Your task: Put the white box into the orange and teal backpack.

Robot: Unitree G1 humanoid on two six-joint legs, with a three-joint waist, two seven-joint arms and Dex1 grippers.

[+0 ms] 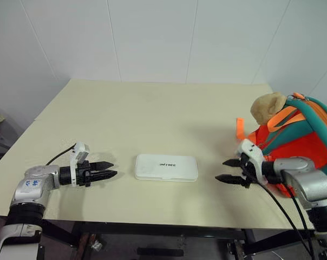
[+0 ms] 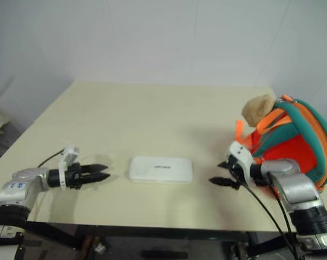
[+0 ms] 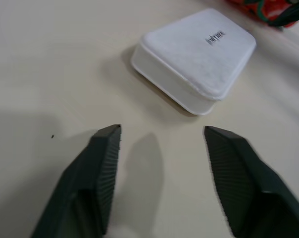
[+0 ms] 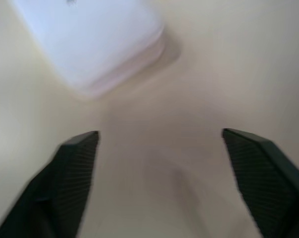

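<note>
- The flat white rectangular box with rounded corners and small dark lettering (image 1: 166, 167) is seen lying on the pale cream worktop (image 1: 152, 114), between the two sets of jaws and touched by neither.
- The left gripper (image 1: 108, 169) is held just beside one short end of the box, its jaws released and empty.
- The right gripper (image 1: 227, 170) is held near the opposite short end, jaws spread wide and empty.
- The small orange backpack with teal trim and a tan plush toy (image 1: 299, 138) is seen behind the right gripper.
- The box is judged light, stiff and smooth, likely slippery; a pinch across both short ends is advised.
</note>
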